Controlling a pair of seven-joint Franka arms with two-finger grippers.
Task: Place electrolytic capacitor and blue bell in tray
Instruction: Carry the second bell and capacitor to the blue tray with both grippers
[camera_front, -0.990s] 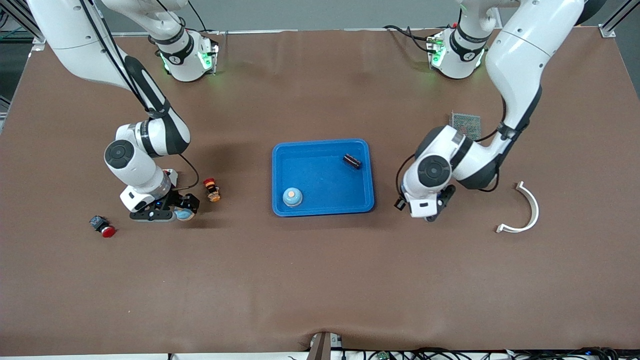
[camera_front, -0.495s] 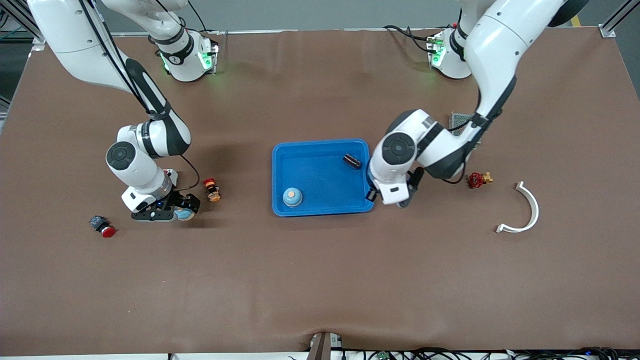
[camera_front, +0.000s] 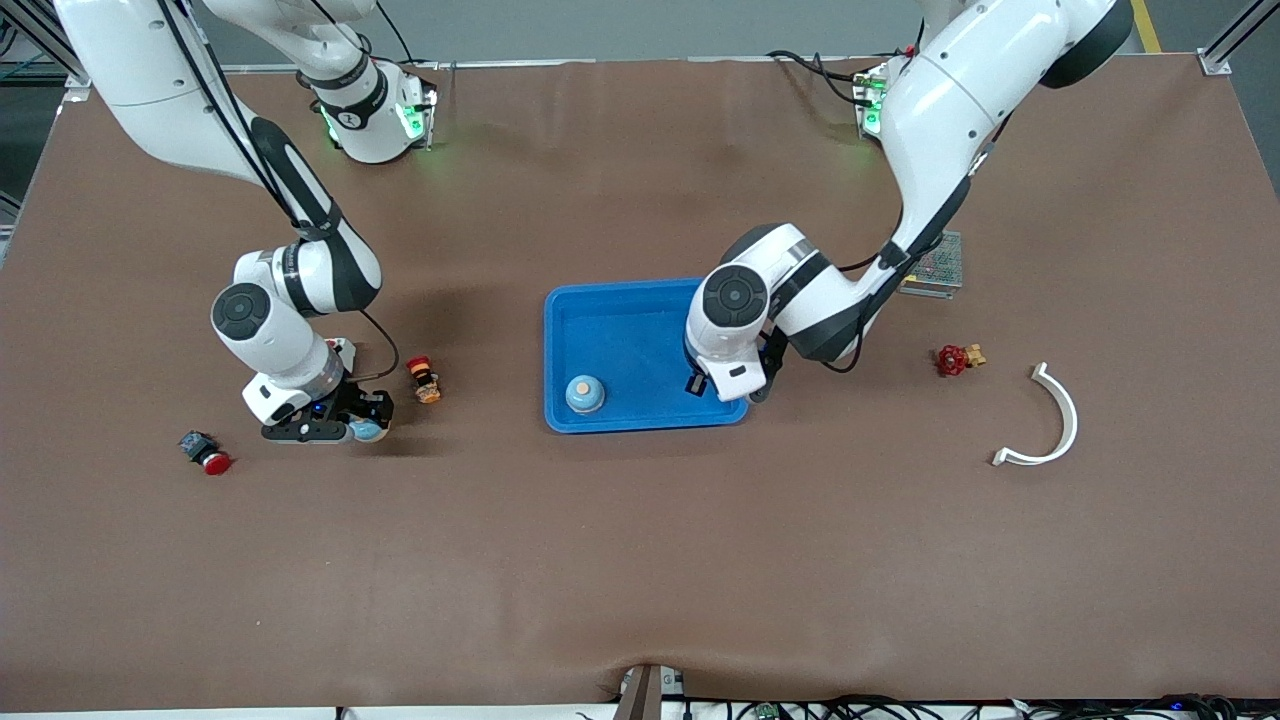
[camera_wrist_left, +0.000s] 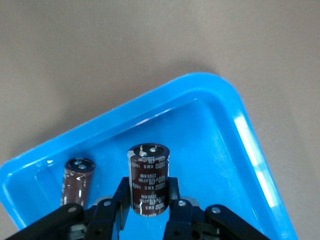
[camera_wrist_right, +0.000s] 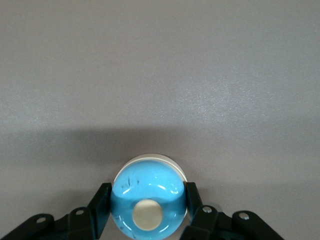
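Note:
The blue tray lies mid-table. One blue bell with a pale button stands in it. My left gripper hangs over the tray's end toward the left arm, shut on a dark brown electrolytic capacitor. Its fingers press both sides. A second capacitor lies in the tray beside it, hidden under the arm in the front view. My right gripper is down at the table toward the right arm's end, shut on another blue bell.
A red-capped button and a small orange-and-red part lie near the right gripper. Toward the left arm's end are a metal mesh box, a red valve piece and a white curved strip.
My left arm has swung from beside the tray to over it, carrying the capacitor. My right gripper has closed on the blue bell without shifting place.

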